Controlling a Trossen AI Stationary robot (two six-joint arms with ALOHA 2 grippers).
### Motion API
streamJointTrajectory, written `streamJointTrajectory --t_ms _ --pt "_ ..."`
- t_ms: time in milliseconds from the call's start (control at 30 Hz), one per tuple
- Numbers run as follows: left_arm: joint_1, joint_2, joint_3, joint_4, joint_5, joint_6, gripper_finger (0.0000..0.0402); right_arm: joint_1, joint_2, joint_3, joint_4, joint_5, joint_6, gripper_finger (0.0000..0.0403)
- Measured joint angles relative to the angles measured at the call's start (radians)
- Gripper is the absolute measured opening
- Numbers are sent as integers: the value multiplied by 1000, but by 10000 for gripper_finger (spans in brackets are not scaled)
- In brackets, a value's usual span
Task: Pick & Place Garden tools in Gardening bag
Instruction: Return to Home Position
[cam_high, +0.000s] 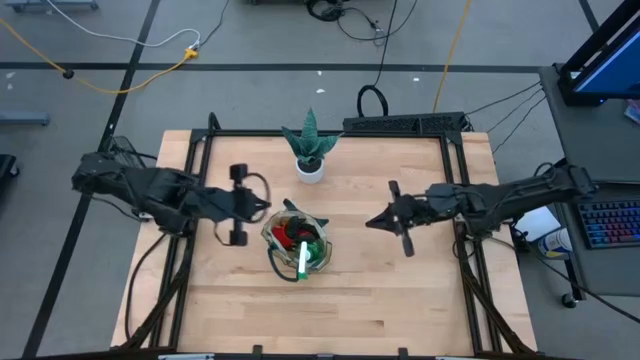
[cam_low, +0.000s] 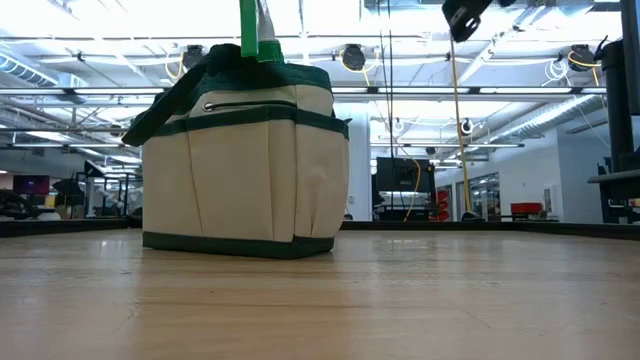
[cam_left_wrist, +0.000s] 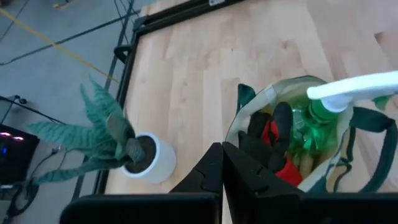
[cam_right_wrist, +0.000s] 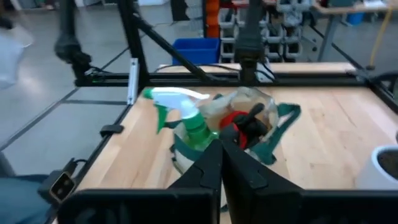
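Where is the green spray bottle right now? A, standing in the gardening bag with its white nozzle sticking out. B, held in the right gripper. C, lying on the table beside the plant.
A: the spray bottle sits in the gardening bag, its white nozzle above the rim.

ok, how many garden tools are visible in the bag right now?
2: the green spray bottle sticking out of the gardening bag, and the red-black glove tucked beside it inside. More tools may be hidden underneath.

Beige, green-trimmed gardening bag (cam_high: 296, 243) stands upright mid-table, holding the red-black glove (cam_left_wrist: 273, 138) and green spray bottle (cam_left_wrist: 320, 121)
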Motion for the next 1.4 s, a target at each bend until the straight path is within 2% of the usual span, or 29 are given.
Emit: streamJointTrajectory --t_ms 267,533,733,1067,1400 --pt "-35 -272 -226 91 -66 -74 5 65 -152 -135 41 -1 -81 1" --pt "-50 -564 -538 414 -63 -19 6 59 -419 -339 115 -2 -69 1" --pt "-50 -717 -716 583 -62 11 7 59 -567 -448 128 -3 -39 1" --pt "-49 -853 -804 613 -61 42 4 59 -602 -469 117 -3 -49 0" --pt "-49 -915 -873 632 -60 59 3 59 -603 -470 91 -4 -68 0"
